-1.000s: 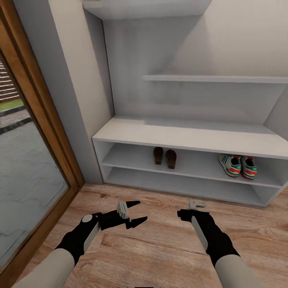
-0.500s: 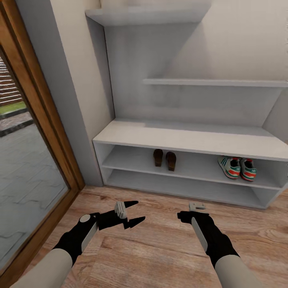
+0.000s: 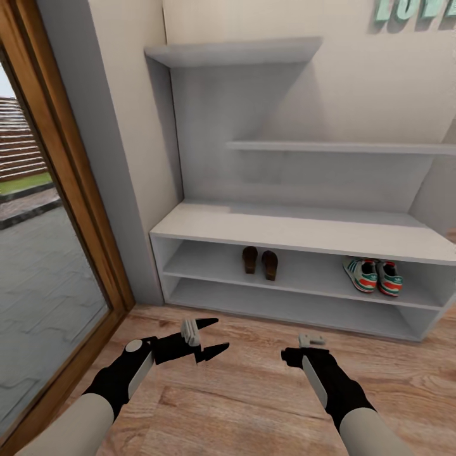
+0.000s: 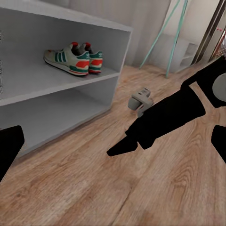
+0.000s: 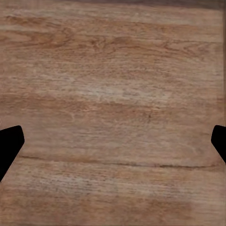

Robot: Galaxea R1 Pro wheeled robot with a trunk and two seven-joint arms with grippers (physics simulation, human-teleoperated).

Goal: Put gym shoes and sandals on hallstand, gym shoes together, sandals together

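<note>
- Gym shoes (image 3: 373, 275) and sandals (image 3: 260, 261) sit on the upper of the hallstand's (image 3: 304, 233) two open lower shelves, each pair side by side, the pairs well apart.
- Left gripper (image 3: 213, 335): black tapered fingers spread apart, holding nothing, above the corridor floor (image 3: 253, 399).
- Right gripper (image 3: 310, 342): dark fingertips at the wrist view's edges, wide apart over bare wood-grain planks.
- Sneakers (image 4: 75, 59) are white with green stripes and red-orange heels; sandal straps are too small to make out.
- Teal wall letters (image 3: 415, 7) are cut off.
</note>
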